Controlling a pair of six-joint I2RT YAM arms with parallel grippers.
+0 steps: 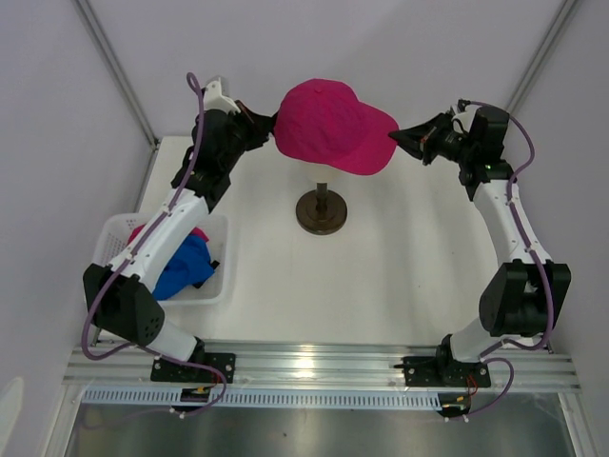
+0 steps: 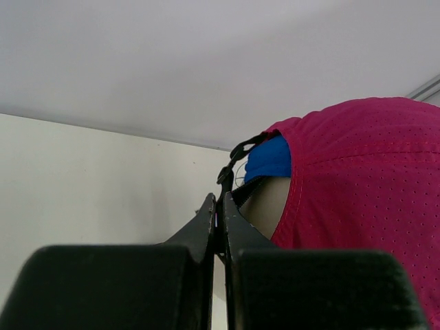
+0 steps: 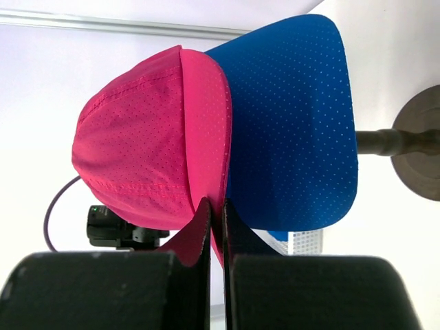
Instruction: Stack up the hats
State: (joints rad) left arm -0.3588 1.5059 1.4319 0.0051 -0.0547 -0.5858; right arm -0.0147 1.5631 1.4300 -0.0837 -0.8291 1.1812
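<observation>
Currently, a magenta cap (image 1: 328, 124) is gripped from two sides above the white table (image 1: 400, 262). The left gripper (image 1: 273, 129) is clamped shut at the cap's rear edge, where a black strap (image 2: 232, 165) is pinched at its fingertips (image 2: 206, 220). Directly ahead of those fingertips a blue cap (image 2: 269, 158) is seen under the magenta one, with a cream surface (image 2: 265, 206) showing just below it. The right gripper (image 3: 214, 214) is closed tight on the magenta brim, which is caught between its fingers. Just to the right of them the blue cap's brim is spread out, lying against the magenta brim. Farther right of this gripper, the dark round stand (image 3: 419, 151) is seen. Beneath the left arm's forearm a white plastic basket (image 1: 221, 276) is set, in which a blue hat (image 1: 186, 265) and a pink hat (image 1: 197, 233) are piled together.
</observation>
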